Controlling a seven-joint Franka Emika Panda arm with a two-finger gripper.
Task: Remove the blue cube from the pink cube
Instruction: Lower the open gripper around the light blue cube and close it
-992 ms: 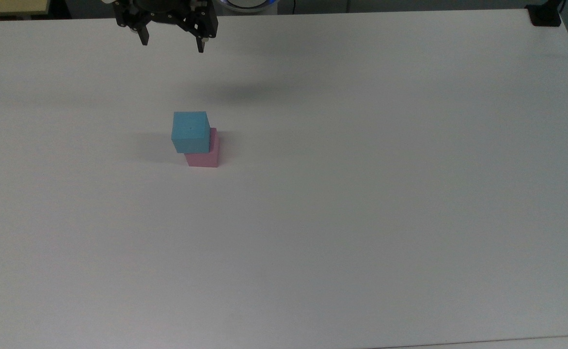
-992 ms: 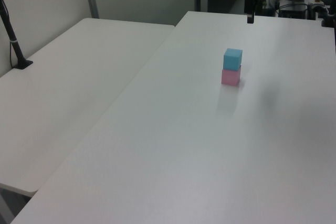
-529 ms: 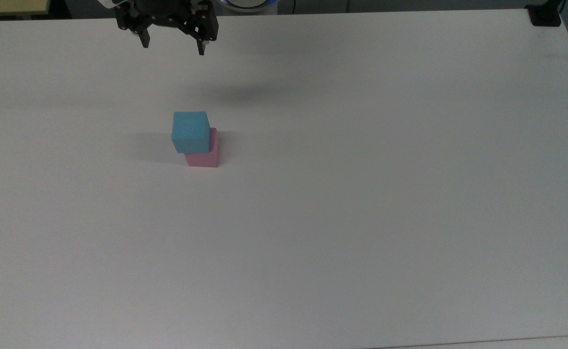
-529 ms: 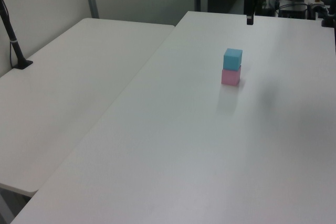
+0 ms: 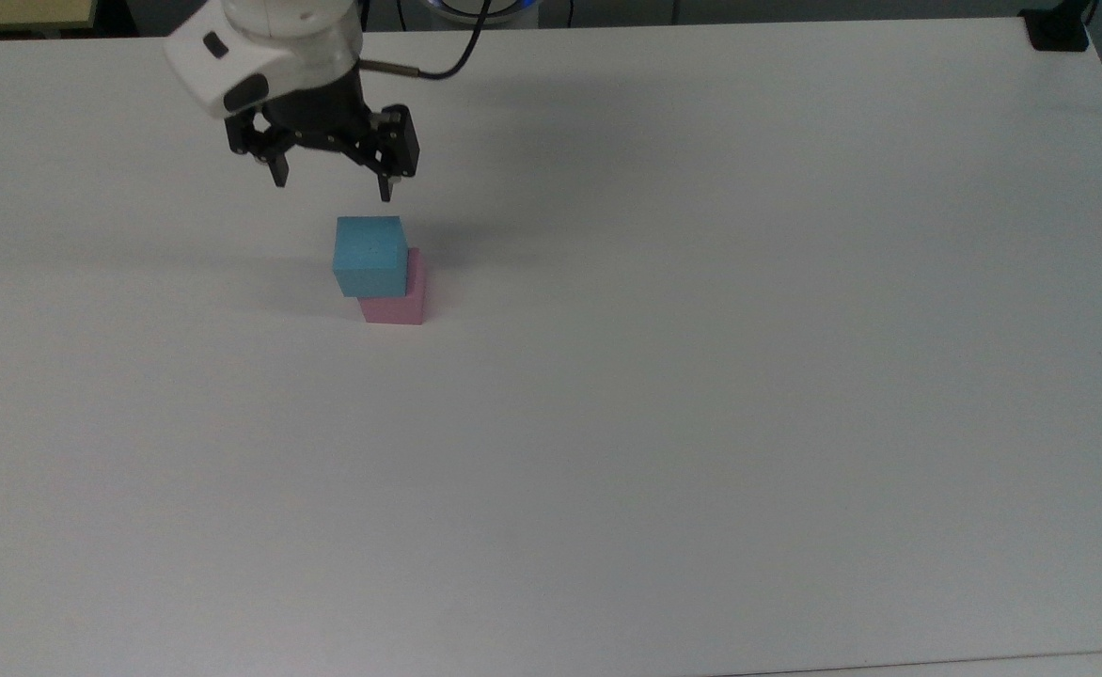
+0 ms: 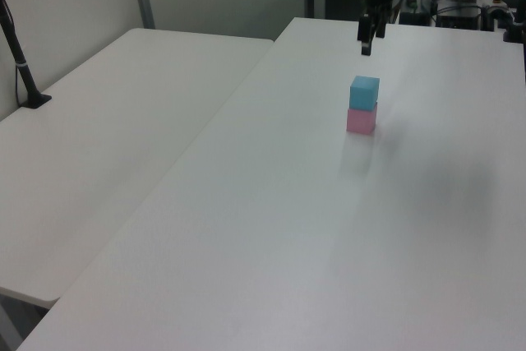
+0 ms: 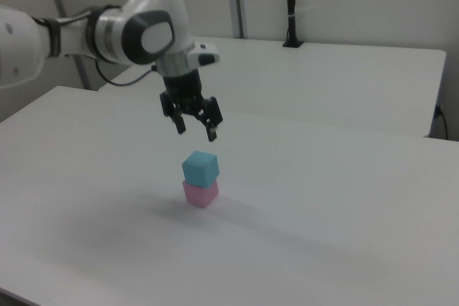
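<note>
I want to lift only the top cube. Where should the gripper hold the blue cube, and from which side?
Come from straight above. Close the open gripper on two opposite upright faces of the blue cube, high enough to miss the pink cube beneath it.

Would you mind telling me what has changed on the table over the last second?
The gripper has travelled from the table's far edge toward the stack, and now hangs open above the blue cube, taking hold of nothing. The blue cube sits on the pink cube as before, and neither has shifted on the table.
</note>
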